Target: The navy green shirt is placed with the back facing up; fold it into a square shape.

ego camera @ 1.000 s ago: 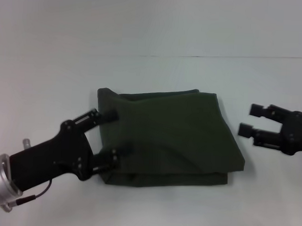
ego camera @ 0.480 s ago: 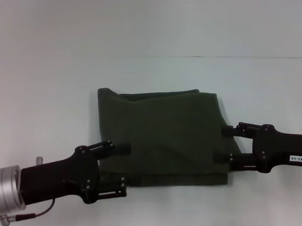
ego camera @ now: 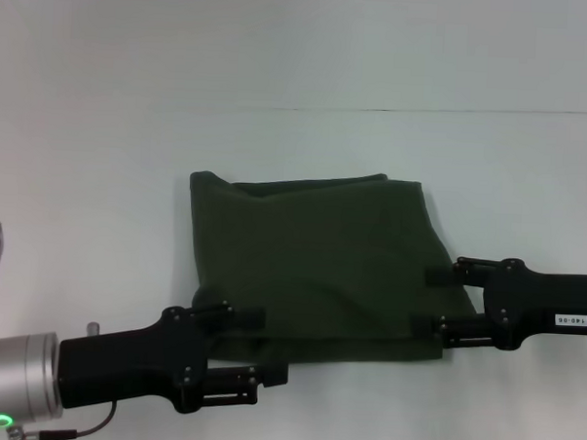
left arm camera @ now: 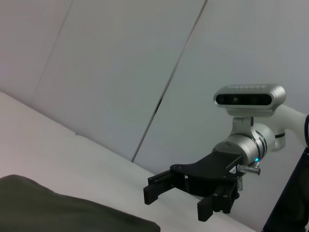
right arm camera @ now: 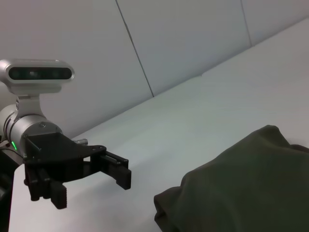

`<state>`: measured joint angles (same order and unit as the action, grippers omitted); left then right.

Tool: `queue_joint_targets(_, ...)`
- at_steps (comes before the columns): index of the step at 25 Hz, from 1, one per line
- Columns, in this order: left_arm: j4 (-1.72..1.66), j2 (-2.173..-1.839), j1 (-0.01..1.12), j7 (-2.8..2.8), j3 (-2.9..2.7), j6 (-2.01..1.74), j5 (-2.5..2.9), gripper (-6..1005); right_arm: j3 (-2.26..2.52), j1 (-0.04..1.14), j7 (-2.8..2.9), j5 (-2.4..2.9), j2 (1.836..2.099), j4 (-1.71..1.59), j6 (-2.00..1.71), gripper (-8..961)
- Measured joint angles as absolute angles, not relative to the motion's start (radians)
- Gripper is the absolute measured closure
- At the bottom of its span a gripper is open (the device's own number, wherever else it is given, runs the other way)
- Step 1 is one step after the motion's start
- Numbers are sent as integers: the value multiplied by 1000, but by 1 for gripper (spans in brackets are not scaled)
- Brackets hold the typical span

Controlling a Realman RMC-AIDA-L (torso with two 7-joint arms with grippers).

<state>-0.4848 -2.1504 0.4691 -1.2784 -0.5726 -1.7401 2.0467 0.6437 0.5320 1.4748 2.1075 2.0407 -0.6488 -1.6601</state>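
Now, in the head view, the shirt [ego camera: 316, 265] lay folded into a rough square in the middle of the pale, smooth surface [ego camera: 300, 64], its dark olive knit matte and soft, with a doubled layer showing along the near edge. The left gripper [ego camera: 262, 347] had slid rightward since half a second before and sat at the shirt's near left corner, jaws spread, one finger over the cloth and the other just off its edge. A second ago it had been higher up along the left edge. The right gripper [ego camera: 434, 302] had come in from well clear of the shirt to its near right corner, jaws open, both fingertips reaching the cloth's edge. The shirt itself had not shifted.

In the left wrist view, a dark rounded fold of the shirt [left arm camera: 63, 215] filled the near corner, and the right gripper [left arm camera: 178, 202] showed beyond it with jaws apart.

In the right wrist view, the shirt [right arm camera: 241, 188] bulged in a soft mound, with the open left gripper [right arm camera: 91, 186] apart from it.
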Motion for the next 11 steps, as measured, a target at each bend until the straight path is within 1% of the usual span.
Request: queue_joint_targets(11, -483, -2154, 471, -1279, -577, -1733, 2047, 173, 644, 537, 1477, 2111, 2045, -648, -1662, 55)
